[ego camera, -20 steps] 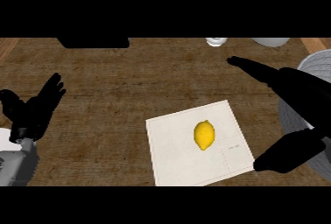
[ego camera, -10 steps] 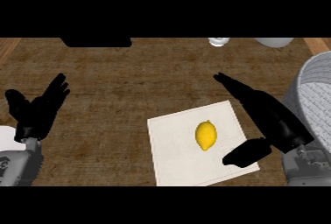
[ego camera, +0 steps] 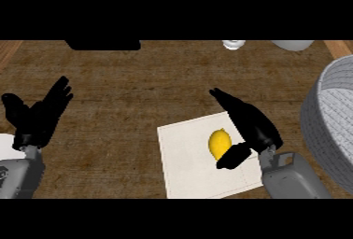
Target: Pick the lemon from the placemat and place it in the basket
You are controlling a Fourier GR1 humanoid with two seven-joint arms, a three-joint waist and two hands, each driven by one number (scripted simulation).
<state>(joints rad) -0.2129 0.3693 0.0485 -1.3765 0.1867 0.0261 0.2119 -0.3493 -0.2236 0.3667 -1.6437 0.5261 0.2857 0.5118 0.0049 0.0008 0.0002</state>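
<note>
A yellow lemon (ego camera: 220, 141) lies on a white placemat (ego camera: 186, 163) on the wooden counter. My right hand (ego camera: 251, 126) is open, just to the right of the lemon, with straight fingers pointing away and the thumb below the lemon's near end. The thumb covers a bit of the lemon's lower edge. A grey woven basket (ego camera: 331, 121) stands at the right edge, partly cut off. My left hand (ego camera: 40, 116) rests open at the left edge, fingers up, far from the lemon.
A black object (ego camera: 103, 45) sits at the far edge, left of centre. Two white pieces of crockery (ego camera: 234, 44) (ego camera: 293, 45) stand at the far right. A white thing (ego camera: 7, 147) shows at the left edge by my left wrist.
My right hand has moved left from beside the basket until it sits right against the lemon. The left hand has barely shifted. The lemon has stayed on the placemat.
</note>
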